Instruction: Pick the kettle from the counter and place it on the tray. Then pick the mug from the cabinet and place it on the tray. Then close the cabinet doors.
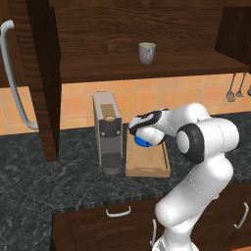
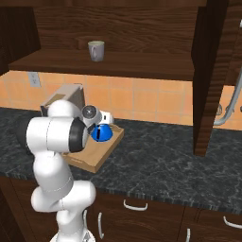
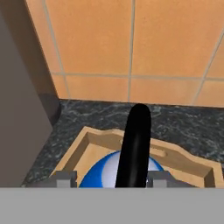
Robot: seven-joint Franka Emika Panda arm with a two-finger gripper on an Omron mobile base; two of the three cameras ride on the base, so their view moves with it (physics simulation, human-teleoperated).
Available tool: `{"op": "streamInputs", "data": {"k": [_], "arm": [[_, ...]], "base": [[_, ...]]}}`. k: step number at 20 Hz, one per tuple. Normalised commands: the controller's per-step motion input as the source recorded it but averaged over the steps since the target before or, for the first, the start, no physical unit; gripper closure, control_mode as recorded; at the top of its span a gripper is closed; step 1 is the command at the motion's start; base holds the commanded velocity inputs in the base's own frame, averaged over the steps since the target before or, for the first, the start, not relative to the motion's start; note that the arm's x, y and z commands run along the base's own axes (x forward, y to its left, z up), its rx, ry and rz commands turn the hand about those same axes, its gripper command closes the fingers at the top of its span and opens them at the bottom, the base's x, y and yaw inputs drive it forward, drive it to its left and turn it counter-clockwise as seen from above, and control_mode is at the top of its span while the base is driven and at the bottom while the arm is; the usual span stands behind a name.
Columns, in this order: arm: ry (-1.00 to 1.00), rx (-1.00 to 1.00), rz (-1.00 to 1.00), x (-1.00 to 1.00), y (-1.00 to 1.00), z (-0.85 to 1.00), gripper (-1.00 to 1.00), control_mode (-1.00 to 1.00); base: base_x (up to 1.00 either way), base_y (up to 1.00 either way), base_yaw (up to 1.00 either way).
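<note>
The kettle (image 2: 101, 133) sits on the tray (image 1: 152, 164) beside the coffee machine (image 1: 108, 130) on the tabletop (image 2: 160, 156); the claw (image 3: 113, 178) hangs over it, fingers (image 3: 65, 178) apart either side of the black handle (image 3: 135, 144) — not gripping. The mug (image 1: 146, 52) stands on the cabinet shelf (image 1: 162, 66) — doors (image 1: 41, 73) open.

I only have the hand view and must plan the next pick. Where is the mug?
Observer: The mug stands upright on the cabinet shelf, above the tray.
Operator: Are the doors in the way?
Observer: No, both cabinet doors stand swung wide open.
Operator: Is the kettle down on the tray?
Observer: In the right base view the kettle appears to rest at the tray's far end, beside the coffee machine.
</note>
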Motion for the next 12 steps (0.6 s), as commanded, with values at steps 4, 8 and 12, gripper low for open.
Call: {"op": "streamInputs", "data": {"k": [4, 8, 12], "arm": [[0.0, 0.0, 0.0, 0.03, 0.07, 0.0, -1.0, -1.0], [0.0, 0.0, -0.01, -0.01, 0.0, 0.07, -1.0, -1.0], [0.03, -0.02, -0.08, -0.04, 0.0, 0.02, -1.0, -1.0]], "base": [[0.0, 0.0, 0.0], [0.0, 0.0, 0.0], [0.0, 0.0, 0.0]]}}
